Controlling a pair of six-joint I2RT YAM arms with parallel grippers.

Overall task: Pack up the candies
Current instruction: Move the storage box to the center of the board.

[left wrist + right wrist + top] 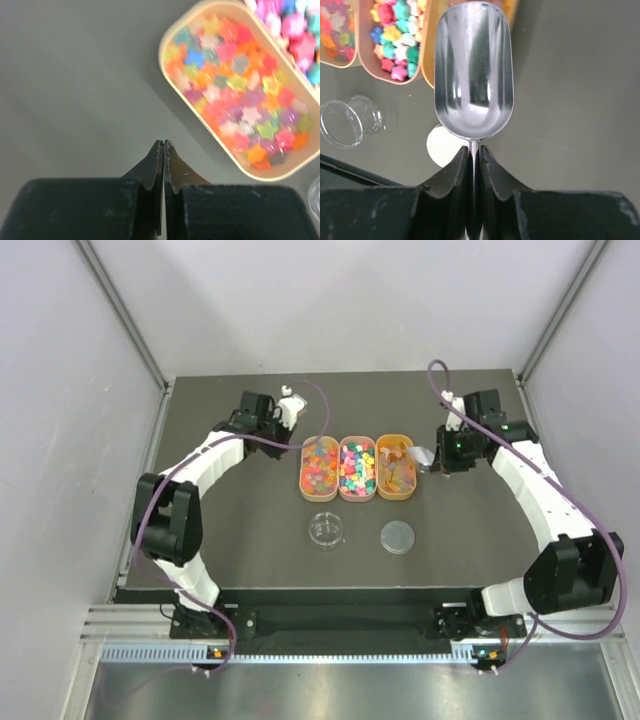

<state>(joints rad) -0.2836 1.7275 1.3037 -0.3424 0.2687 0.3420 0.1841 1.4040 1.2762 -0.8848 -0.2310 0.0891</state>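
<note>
Packing not begun: right fingers [452,172] grasp the empty scoop [472,75]; left fingers [150,172] clenched, empty; candies [235,95] lie in trays [162,52]; clear dish [340,124] empty.

No text, label, brand, number or sign could be read in any of the views. The pale ribbed strip [300,652] along the silver metal rail [300,625] at the near edge of the table showed fine regular marks, but they were too small to tell whether they were figures.
</note>
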